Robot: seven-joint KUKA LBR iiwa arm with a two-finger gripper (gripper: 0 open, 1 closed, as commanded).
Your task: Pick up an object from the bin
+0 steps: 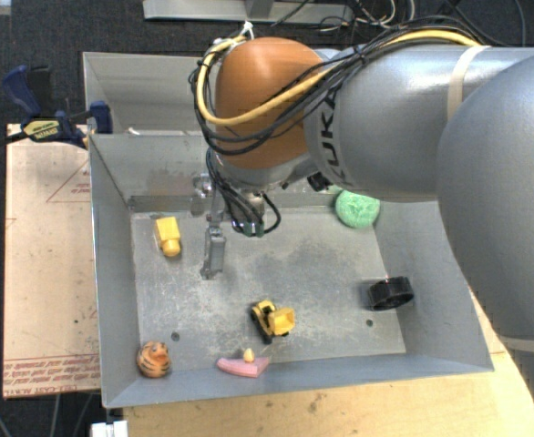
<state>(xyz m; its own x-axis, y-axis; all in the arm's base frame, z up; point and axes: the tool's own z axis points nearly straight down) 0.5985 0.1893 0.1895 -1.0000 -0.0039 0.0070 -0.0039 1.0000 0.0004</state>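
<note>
The grey arm [431, 126] comes in over the right wall of the bin [112, 244], its thick last link lying across the bin's right rear corner and slanting towards the back wall. At the wrist a rounded orange cover [262, 98] sits above the middle of the bin's back wall. Yellow and black cables [214, 80] loop round the cover and run back along the link. Below the cover the gripper [212, 268] hangs roughly upright, its tip low over the left half of the bin's floor.
</note>
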